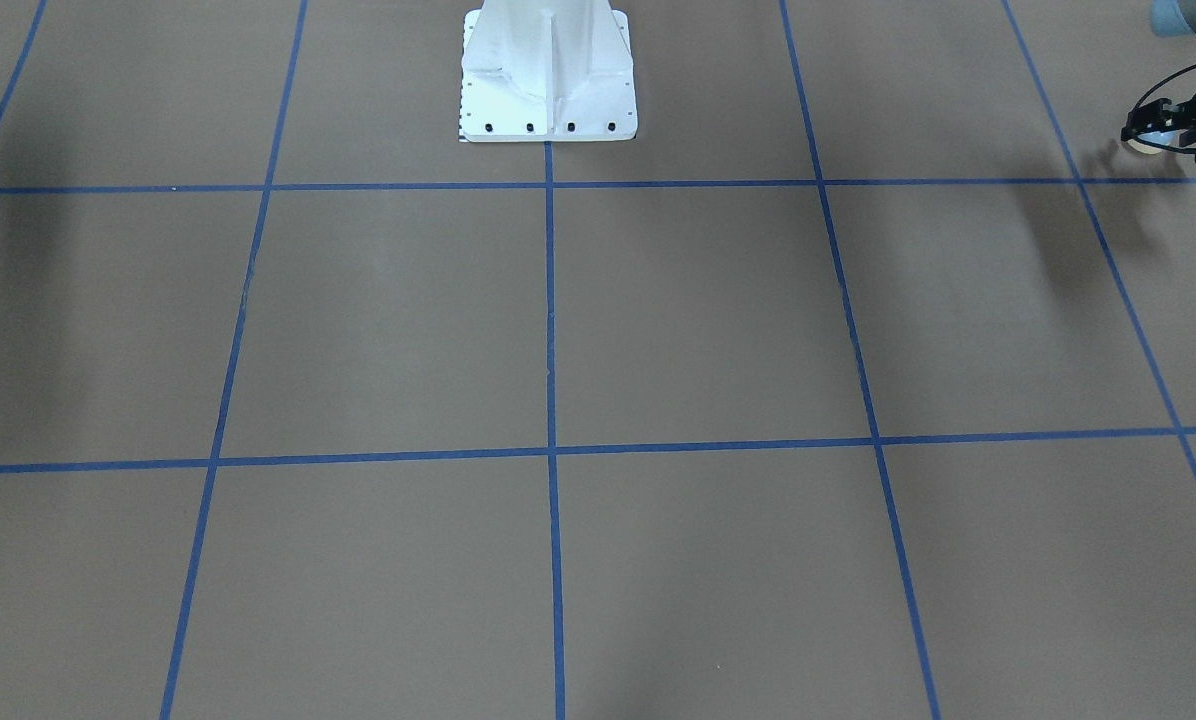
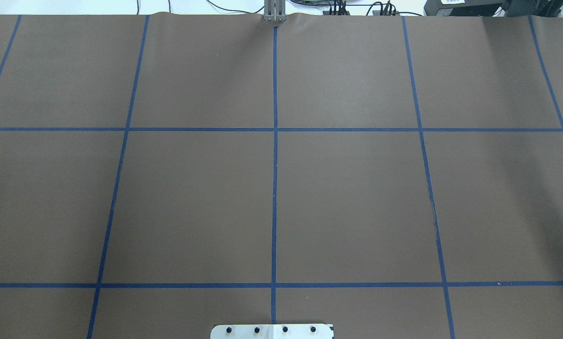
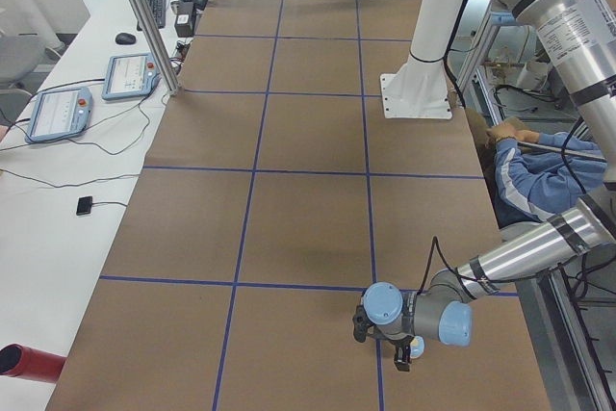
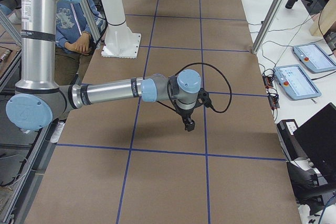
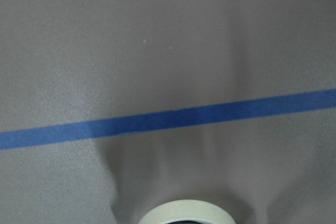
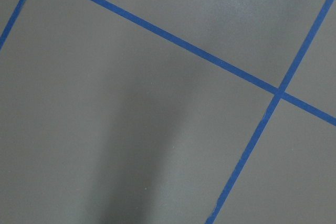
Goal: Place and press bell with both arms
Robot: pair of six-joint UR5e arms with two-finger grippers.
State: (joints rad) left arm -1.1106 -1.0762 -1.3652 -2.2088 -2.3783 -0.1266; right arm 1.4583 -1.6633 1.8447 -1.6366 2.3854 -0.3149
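Left arm (image 3: 520,257) is low over the near-left end of the worktop (image 2: 357,188), outside the overhead frame. Left pincer (image 1: 1163,135) is at the bell (image 1: 1148,146): the front view shows a cream disc sitting at the finger tips, and the left wrist view has a cream round rim at its bottom edge, right under the camera. So the bell is at the left pincer; whether it is gripped, and whether its base touches the surface or hangs just above, can't tell. A blue tape line (image 5: 173,119) crosses just ahead of it. Bell is a dome, no long axis to speak of, button up presumably, though the top is hidden. Further along, white pedestal (image 1: 548,90) at mid-table, robot side. Beyond that, right arm (image 4: 105,94) reaches out over the right half, right pincer (image 4: 188,124) pointing down above the surface; released, and its wrist view shows only bare worktop and tape. Key relation: the bell is with the left pincer, well apart from the right one, the whole centre between them. Judgement: left grips it and sets it down toward the centre, right then comes over to press.
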